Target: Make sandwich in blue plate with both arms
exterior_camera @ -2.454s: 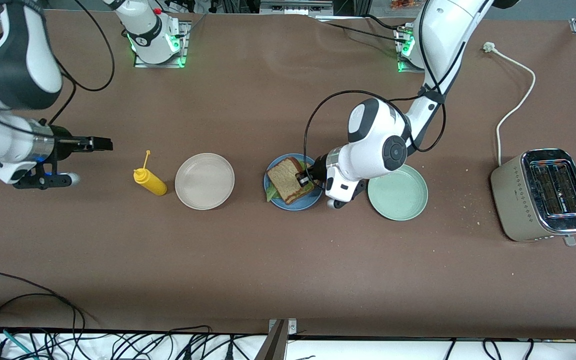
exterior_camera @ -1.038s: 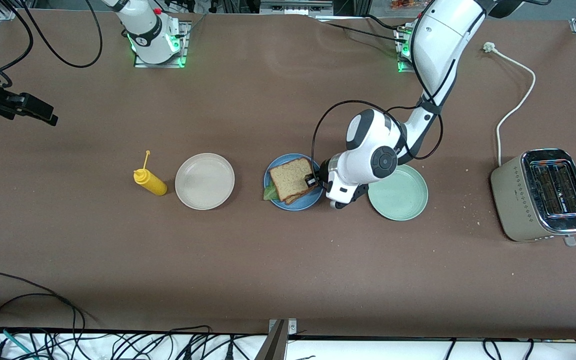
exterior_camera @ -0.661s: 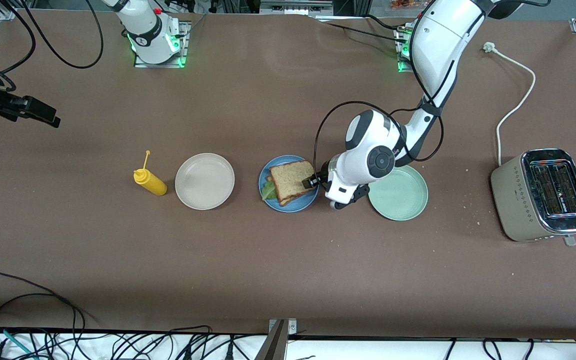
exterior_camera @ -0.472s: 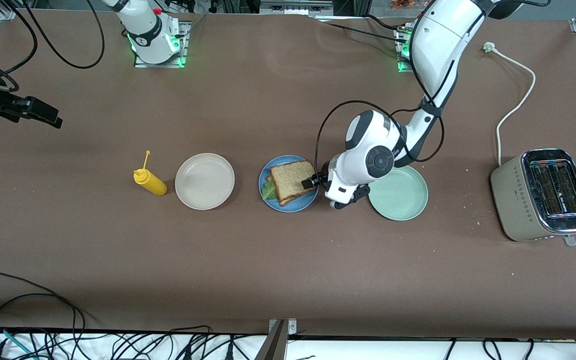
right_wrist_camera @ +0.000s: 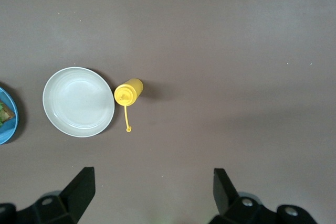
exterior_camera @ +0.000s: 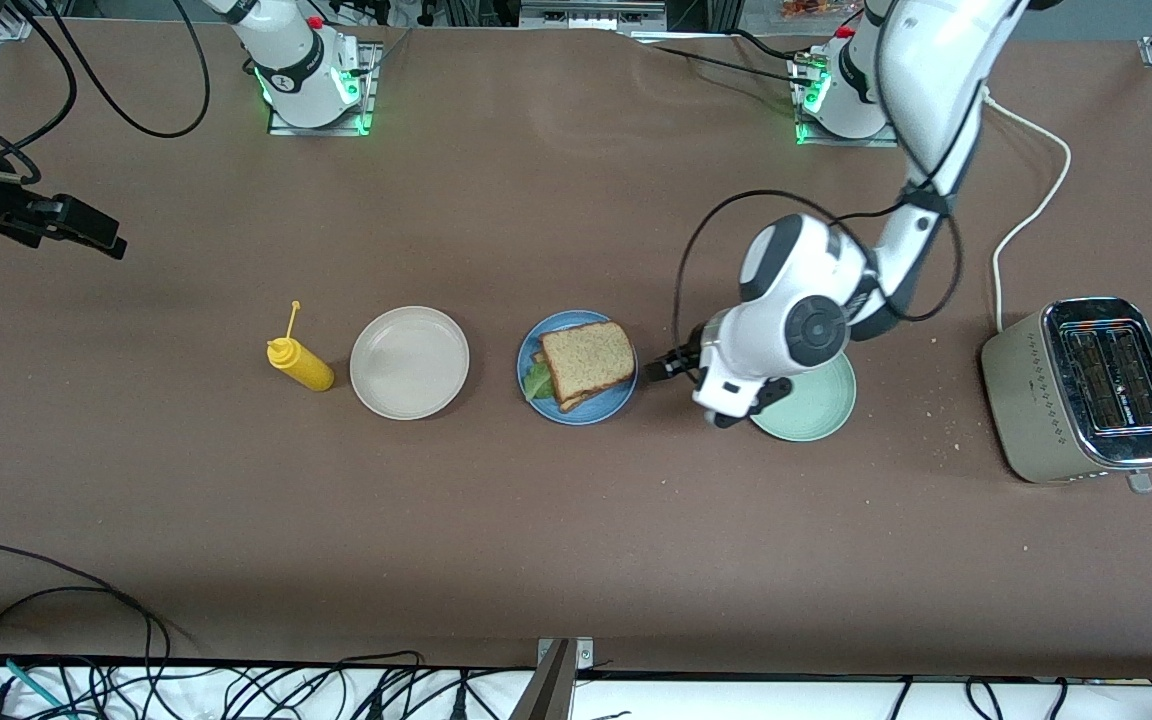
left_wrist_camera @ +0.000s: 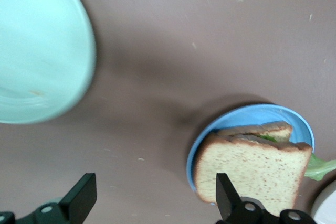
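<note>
The sandwich (exterior_camera: 586,362) lies flat on the blue plate (exterior_camera: 581,414): a brown slice on top, another slice under it, and green lettuce (exterior_camera: 537,382) sticking out at the edge toward the right arm's end. My left gripper (exterior_camera: 654,372) hovers just beside the plate, between it and the pale green plate (exterior_camera: 821,408). In the left wrist view its fingers (left_wrist_camera: 84,195) stand wide apart, so the left gripper (left_wrist_camera: 156,182) is open and holds nothing, with the sandwich (left_wrist_camera: 252,169) and blue plate (left_wrist_camera: 252,115) ahead. My right gripper (exterior_camera: 108,241) waits open over the right arm's end of the table, also seen as the right gripper (right_wrist_camera: 152,174).
A beige-white plate (exterior_camera: 409,362) and a yellow squeeze bottle (exterior_camera: 301,364) stand beside the blue plate toward the right arm's end. A toaster (exterior_camera: 1086,390) with its white cord (exterior_camera: 1031,205) sits at the left arm's end. Crumbs dot the cloth near it.
The left gripper has opened, let go of the top slice and drawn back toward the pale green plate. The sandwich now lies free on the blue plate. The right arm rose.
</note>
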You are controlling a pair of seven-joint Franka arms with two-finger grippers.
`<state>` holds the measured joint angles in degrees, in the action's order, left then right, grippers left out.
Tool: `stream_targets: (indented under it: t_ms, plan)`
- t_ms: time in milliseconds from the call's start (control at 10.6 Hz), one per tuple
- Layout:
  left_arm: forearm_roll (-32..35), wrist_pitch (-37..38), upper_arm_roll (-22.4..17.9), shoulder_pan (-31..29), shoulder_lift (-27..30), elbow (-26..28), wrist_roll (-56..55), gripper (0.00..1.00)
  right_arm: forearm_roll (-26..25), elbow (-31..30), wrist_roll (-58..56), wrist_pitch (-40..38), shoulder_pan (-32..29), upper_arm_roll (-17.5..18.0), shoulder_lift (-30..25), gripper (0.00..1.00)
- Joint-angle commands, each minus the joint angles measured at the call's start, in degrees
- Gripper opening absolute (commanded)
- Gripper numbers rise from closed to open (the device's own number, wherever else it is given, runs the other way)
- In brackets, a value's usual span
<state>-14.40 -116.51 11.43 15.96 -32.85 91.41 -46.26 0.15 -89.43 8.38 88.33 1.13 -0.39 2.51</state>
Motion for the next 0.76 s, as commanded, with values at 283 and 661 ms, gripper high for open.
stream_targets:
  t_ms: [283,661]
  plan:
    - [8.51,18.66,-0.09,-16.36,17.11,-4.47,14.75,1.00,0.38,0.49,0.59,1.50,0.01,0.22,-0.05,1.00]
    - [19.91,23.35,-0.09,-23.85,19.75,-10.89,25.24,1.00,0.12,0.58,0.59,1.59,0.19,0.31,-0.14,1.00]
